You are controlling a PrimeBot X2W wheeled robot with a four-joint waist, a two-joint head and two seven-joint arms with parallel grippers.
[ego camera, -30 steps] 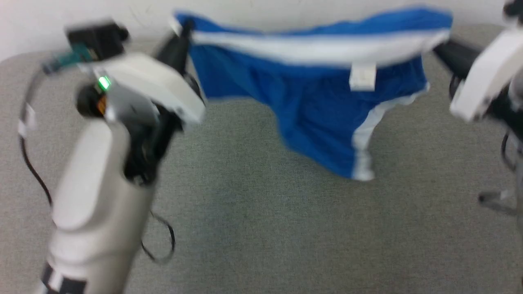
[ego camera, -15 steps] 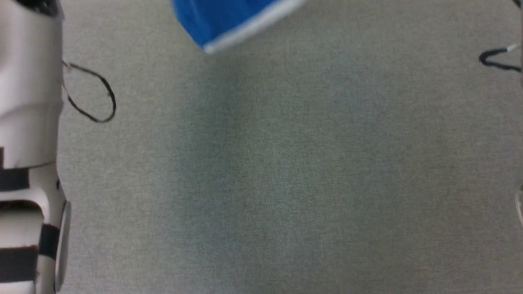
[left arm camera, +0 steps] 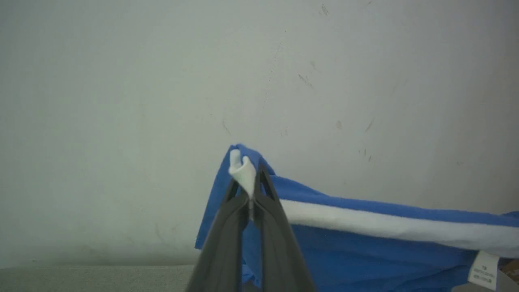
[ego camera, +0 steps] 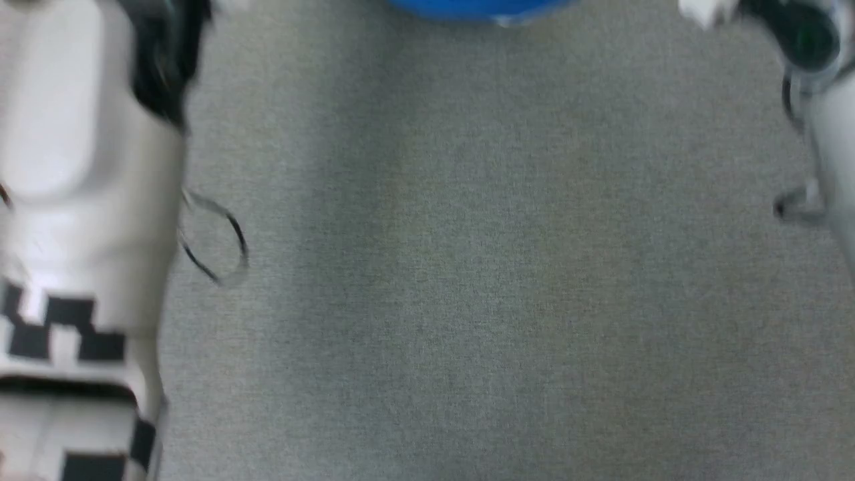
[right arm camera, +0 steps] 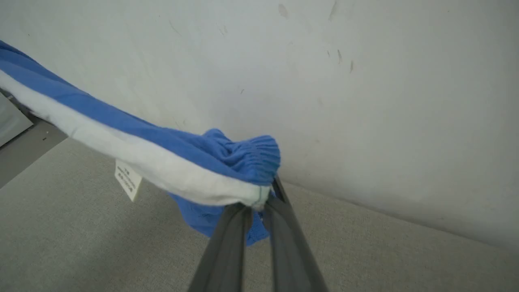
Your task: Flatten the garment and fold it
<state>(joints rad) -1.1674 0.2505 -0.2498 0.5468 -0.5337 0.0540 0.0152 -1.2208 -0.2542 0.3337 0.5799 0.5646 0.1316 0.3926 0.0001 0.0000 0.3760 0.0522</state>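
Note:
The garment (left arm camera: 365, 251) is a small bright blue pair of shorts with a white waistband and a white label (left arm camera: 482, 269). It hangs stretched in the air between both arms. My left gripper (left arm camera: 249, 184) is shut on one waistband corner. At the other end my right gripper (right arm camera: 259, 200) is shut on the bunched waistband of the garment (right arm camera: 170, 154). In the head view just the garment's lowest blue edge (ego camera: 477, 8) shows at the top, above the grey cloth surface (ego camera: 467, 267), with my pale left forearm (ego camera: 80, 167) at the left.
A scuffed white wall (left arm camera: 202, 81) stands close behind the held cloth. The grey surface (right arm camera: 101, 243) spreads below. Thin black cable loops (ego camera: 214, 244) hang beside the left arm, and part of the right arm (ego camera: 828, 133) shows at the right edge.
The head view has tilted down, so the garment has slid up to its top edge. Both grippers stay shut on the waistband ends.

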